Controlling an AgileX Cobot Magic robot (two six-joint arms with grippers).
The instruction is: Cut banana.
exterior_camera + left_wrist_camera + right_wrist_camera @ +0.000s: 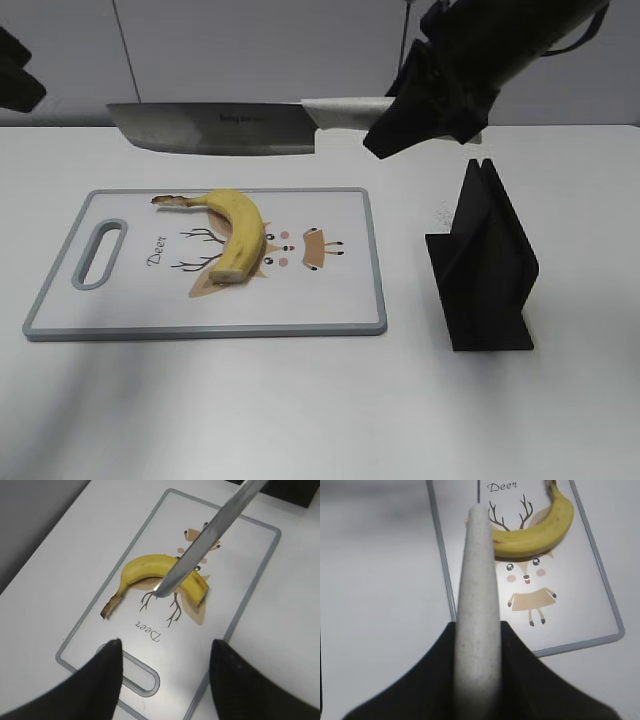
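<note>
A yellow banana [235, 233] lies on the white cutting board [330, 300] with a deer drawing; it also shows in the left wrist view [150, 569] and the right wrist view [540, 535]. My right gripper [425, 105] is shut on the pale handle [477, 610] of a knife, holding its steel blade [215, 128] level, well above the board. The blade [200, 545] crosses the left wrist view over the banana. My left gripper [165, 652] is open and empty, above the board's handle slot [137, 672]; in the exterior view only a dark part shows at the upper left edge.
A black knife stand [485, 262] stands on the white table to the right of the board. The board [600, 610] has a grey rim. A grey wall runs behind the table.
</note>
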